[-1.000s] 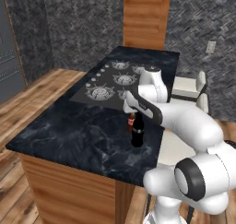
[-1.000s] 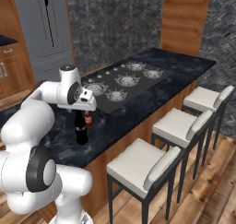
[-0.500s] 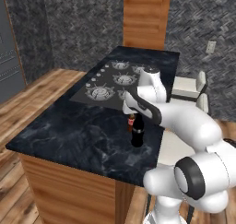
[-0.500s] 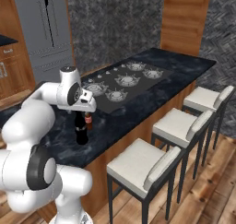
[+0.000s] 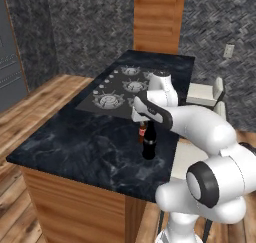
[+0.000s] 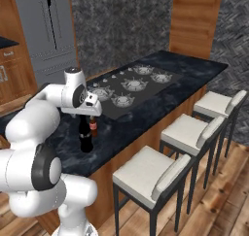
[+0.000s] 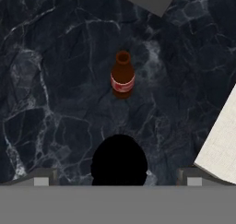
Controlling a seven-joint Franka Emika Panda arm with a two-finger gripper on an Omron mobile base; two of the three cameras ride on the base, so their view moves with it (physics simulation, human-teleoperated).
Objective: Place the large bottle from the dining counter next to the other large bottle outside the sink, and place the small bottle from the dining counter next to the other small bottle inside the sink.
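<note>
Flanking base cameras; hand camera overhead

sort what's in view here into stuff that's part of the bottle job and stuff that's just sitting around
Part of the job:
- large dark bottle, upright on the dining counter
- small brown bottle, upright just beside it
- tool, open, above the large bottle

Just there:
- cooktop
- stools
- fridge

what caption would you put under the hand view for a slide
Open end effector poised above the large dark bottle, with the small brown bottle standing just beyond it on the marble counter.
</note>
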